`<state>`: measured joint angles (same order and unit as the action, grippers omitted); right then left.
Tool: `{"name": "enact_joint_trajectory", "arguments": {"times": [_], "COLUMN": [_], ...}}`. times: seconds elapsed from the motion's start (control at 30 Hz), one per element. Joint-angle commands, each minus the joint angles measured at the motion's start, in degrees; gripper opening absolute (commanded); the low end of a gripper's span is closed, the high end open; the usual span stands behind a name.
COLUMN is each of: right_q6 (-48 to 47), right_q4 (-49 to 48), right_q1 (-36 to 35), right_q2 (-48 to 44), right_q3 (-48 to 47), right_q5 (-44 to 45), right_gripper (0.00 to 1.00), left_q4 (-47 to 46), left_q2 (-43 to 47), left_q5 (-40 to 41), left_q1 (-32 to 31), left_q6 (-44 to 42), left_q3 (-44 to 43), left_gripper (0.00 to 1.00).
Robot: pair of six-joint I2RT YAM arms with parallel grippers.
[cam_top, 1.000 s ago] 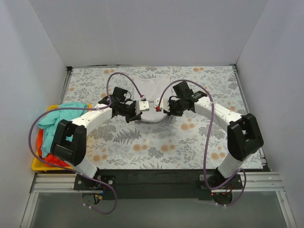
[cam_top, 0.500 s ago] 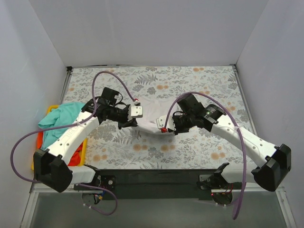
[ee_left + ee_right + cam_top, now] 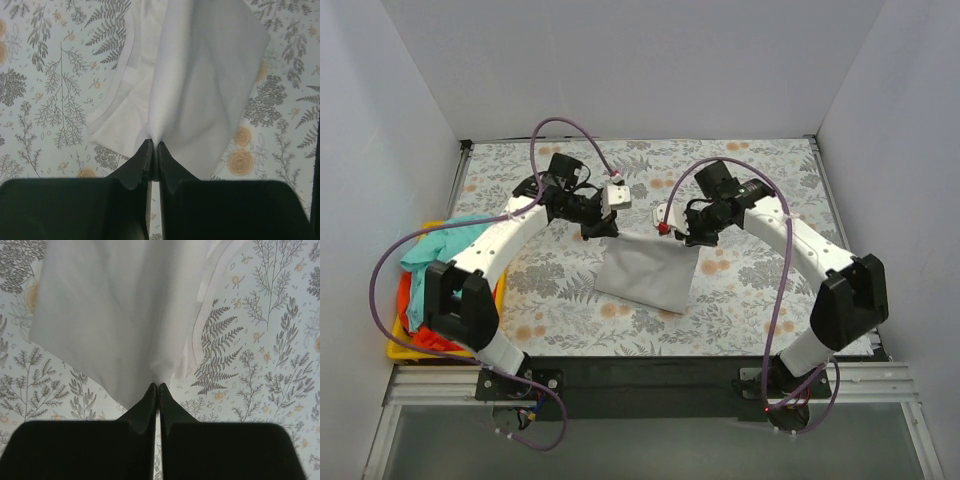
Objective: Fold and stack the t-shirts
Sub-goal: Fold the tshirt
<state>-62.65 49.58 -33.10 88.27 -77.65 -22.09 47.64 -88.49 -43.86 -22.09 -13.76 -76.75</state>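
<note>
Lifted and carried back from the near edge since half a second ago: the white t-shirt (image 3: 645,272), then a low sagging band between the arms, now a folded panel hanging over the middle of the table (image 3: 770,300). Held by its two upper corners, with the lower edge sloping toward the near side; cannot tell whether it touches the table. On the left corner, the left end effector (image 3: 599,232), clamped tight; on the right corner, the right end effector (image 3: 682,235), likewise clamped, with cloth spread between them.

From the left wrist: black fingers (image 3: 140,162) pinched on a gather of white cloth, folds fanning out above the floral cover (image 3: 50,75). From the right wrist: fingers (image 3: 167,405) closed on another pinch, layered hems to the right.

At the table's left edge: a yellow tray (image 3: 400,350) with a teal t-shirt (image 3: 445,243) draped over an orange-red t-shirt (image 3: 408,300).
</note>
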Motion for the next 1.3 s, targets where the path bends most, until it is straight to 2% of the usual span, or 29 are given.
{"name": "enact_joint_trajectory", "arguments": {"times": [0.0, 0.33, 0.47, 0.7, 0.87, 0.93, 0.97, 1.0, 1.03, 1.07, 1.1, 1.13, 1.2, 1.27], "right_q6": [-3.53, -6.96, -6.34, -5.73, -3.79, -1.87, -0.81, 1.89, 3.14, 4.37, 6.47, 10.75, 15.43, 23.86], "right_q4": [0.87, -0.88, -1.51, -4.05, -7.65, -9.06, -9.15, -9.07, -9.06, -9.15, -8.98, -8.72, -8.63, -8.45], "right_q1": [3.91, 8.32, 9.37, 10.34, 10.51, 10.51, 10.51, 10.6, 10.69, 11.04, 11.39, 11.92, 13.15, 14.11], "right_q2": [3.92, 18.33, 25.27, 31.43, 34.51, 35.47, 35.83, 36.09, 35.66, 35.05, 34.35, 32.16, 28.91, 22.67], "right_q3": [-3.82, -10.49, -15.32, -18.85, -21.23, -23.51, -24.65, -27.44, -28.6, -30.01, -31.24, -33.42, -33.8, -31.35], "right_q5": [-2.44, -2.88, -2.52, -0.77, 2.04, 3.71, 4.15, 5.29, 5.47, 5.3, 4.43, 3.64, 0.75, -2.33], "right_gripper": [0.01, 0.01, 0.01, 0.01, 0.01, 0.01, 0.1, 0.23, 0.41, 0.7, 0.77, 0.79, 0.84, 0.91], "left_q4": [-5.89, -10.54, -12.56, -13.88, -17.66, -17.93, -17.41, -16.97, -16.79, -16.53, -16.61, -16.7, -16.52, -16.87], "left_q2": [-3.96, -21.44, -25.32, -28.58, -30.95, -32.18, -32.53, -32.62, -32.45, -31.93, -30.27, -29.21, -24.31, -19.99], "left_q5": [-0.44, -0.53, 0.26, 0.44, 4.82, 6.14, 7.02, 7.2, 7.38, 6.51, 5.89, 4.93, 0.46, -5.32], "left_q1": [1.43, 4.33, 5.56, 6.09, 6.18, 6.18, 6.27, 6.27, 6.53, 6.96, 7.49, 8.63, 9.78, 10.05], "left_q6": [0.05, -1.45, -0.66, 0.31, 7.06, 9.0, 10.06, 12.59, 13.31, 16.63, 21.36, 24.97, 34.61, 40.1], "left_q3": [-3.13, -9.82, -11.49, -11.58, -12.98, -14.47, -16.48, -17.81, -18.95, -19.83, -21.49, -22.12, -21.87, -18.89], "left_gripper": [0.0, 0.0, 0.0, 0.0, 0.06, 0.14, 0.19, 0.29, 0.32, 0.36, 0.43, 0.58, 0.65, 0.76]}}
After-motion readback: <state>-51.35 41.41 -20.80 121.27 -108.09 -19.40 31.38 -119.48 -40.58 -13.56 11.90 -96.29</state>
